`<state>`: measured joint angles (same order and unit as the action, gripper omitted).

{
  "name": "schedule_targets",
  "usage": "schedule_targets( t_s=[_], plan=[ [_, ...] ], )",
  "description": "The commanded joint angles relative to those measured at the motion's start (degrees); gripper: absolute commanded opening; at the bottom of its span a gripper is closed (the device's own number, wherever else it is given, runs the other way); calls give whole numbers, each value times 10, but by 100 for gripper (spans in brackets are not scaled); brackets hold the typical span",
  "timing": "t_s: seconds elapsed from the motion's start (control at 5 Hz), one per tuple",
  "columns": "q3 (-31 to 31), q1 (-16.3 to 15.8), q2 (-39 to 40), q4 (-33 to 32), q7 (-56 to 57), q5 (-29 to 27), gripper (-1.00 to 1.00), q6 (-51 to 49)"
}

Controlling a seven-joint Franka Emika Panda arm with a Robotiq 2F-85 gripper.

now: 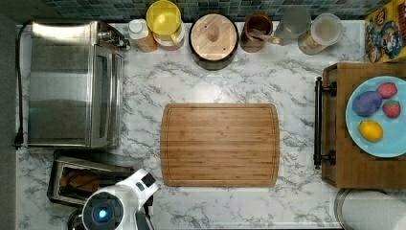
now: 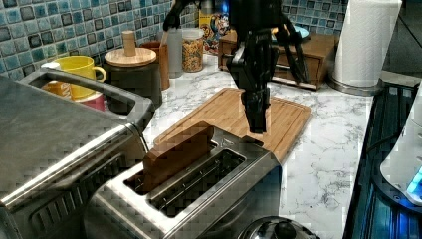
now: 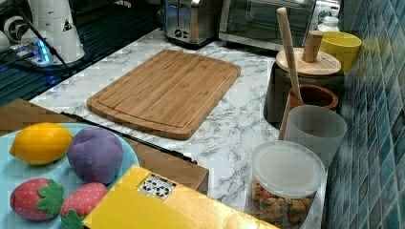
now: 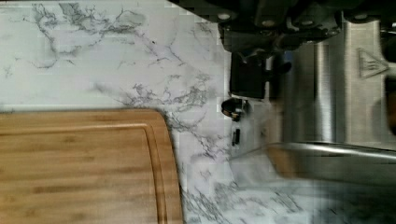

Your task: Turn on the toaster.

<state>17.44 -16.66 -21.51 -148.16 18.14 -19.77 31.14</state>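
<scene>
The toaster [image 2: 199,194] sits on the marble worktop [image 1: 297,201] beside the cutting board [image 1: 220,144], bread in one slot. The claw [image 2: 257,130] hangs directly above the toaster's board-facing end, where the lever [image 4: 247,80] lies below it. Its fingers are all but closed; it appears to hold nothing.

White arm, black gripper.
In the top view the arm [image 1: 117,203] is a rounded white shell with a blue-lit round cap and a grey button panel. In the left view the gripper [image 2: 257,128] is black, narrow and blocky, with dark cables looping beside it.
</scene>
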Motion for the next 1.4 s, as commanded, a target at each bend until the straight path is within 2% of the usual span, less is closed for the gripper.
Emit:
schedule_targets(
  t_s=[0.2, 0.8, 1.2, 1.4],
  plan=[
    [5, 5, -1, -25, 0, -5, -100, 49],
    [13, -11, 54, -16, 3, -26, -100, 63],
    [24, -7, 104, -35, -6, -30, -100, 96],
    [4, -30, 140, -38, -13, -23, -100, 103]
  ],
)
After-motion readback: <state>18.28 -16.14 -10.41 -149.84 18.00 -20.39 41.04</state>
